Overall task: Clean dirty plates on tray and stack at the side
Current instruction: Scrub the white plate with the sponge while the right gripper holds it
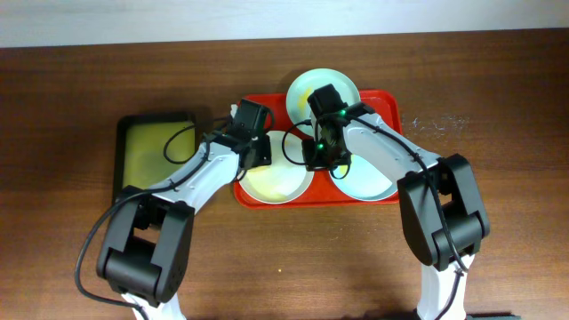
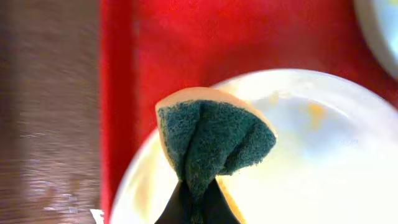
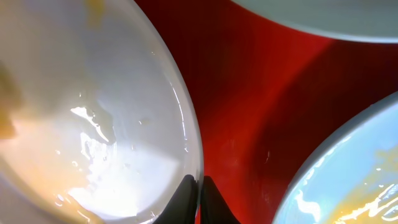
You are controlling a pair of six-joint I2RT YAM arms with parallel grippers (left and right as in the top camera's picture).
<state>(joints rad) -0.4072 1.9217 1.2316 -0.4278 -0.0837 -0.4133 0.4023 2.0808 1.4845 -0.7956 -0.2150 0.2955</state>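
Observation:
A red tray [image 1: 384,100] holds three plates. A white plate [image 1: 277,182] with yellow smears lies at its left, a pale blue-green plate [image 1: 369,184] at its right, and another pale plate [image 1: 311,84] at the back. My left gripper [image 2: 198,208] is shut on a green and yellow sponge [image 2: 208,140] held over the white plate's [image 2: 323,155] left part. My right gripper [image 3: 198,190] is shut on the white plate's rim [image 3: 186,124], one finger on each side. The blue-green plate [image 3: 354,168] lies to its right.
A black-rimmed tray [image 1: 156,151] with a yellow-green inside stands left of the red tray on the brown wooden table [image 1: 498,80]. The red tray's left rim [image 2: 115,93] borders bare wood in the left wrist view.

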